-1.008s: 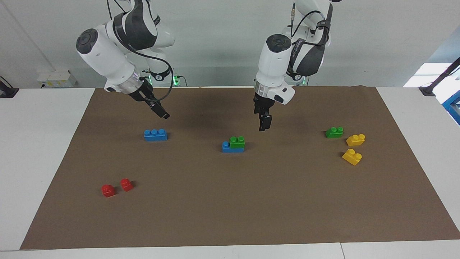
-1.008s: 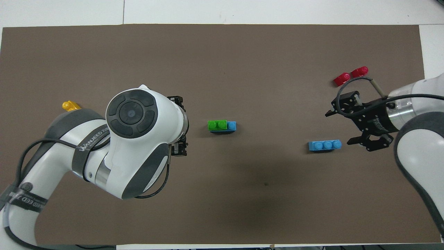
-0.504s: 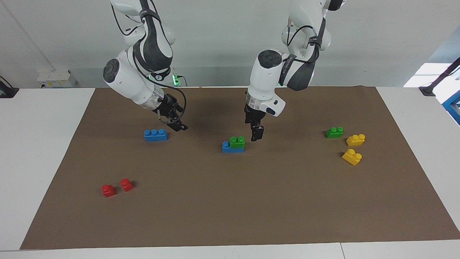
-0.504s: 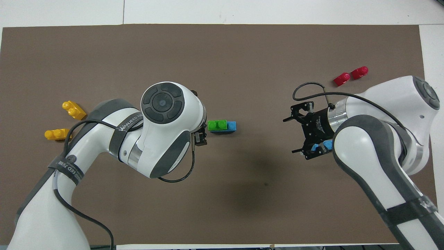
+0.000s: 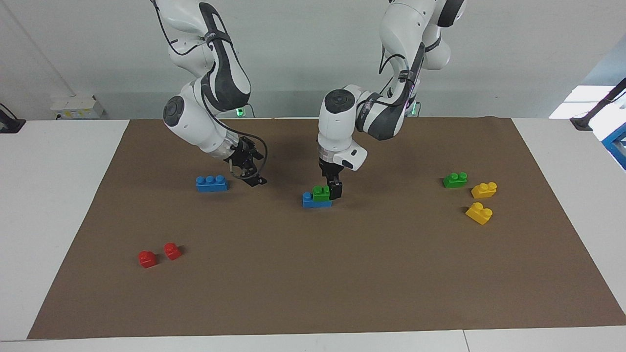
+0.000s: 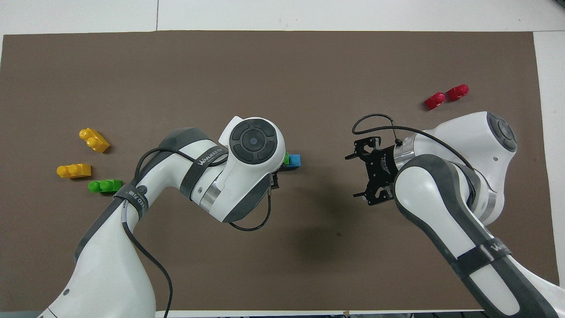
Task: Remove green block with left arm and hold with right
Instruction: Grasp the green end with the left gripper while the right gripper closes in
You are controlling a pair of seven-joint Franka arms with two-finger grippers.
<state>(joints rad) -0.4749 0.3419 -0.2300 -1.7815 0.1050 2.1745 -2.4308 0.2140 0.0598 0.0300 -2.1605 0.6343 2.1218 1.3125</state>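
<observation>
L claw at green block

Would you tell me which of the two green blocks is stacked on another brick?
The green block at mid-table, sitting on a blue brick; the other green block lies on the mat beside the yellow bricks.

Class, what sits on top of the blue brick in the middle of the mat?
A green block sits on the blue brick, leaving one blue stud bare. The left gripper covers its end toward the left arm.
</observation>
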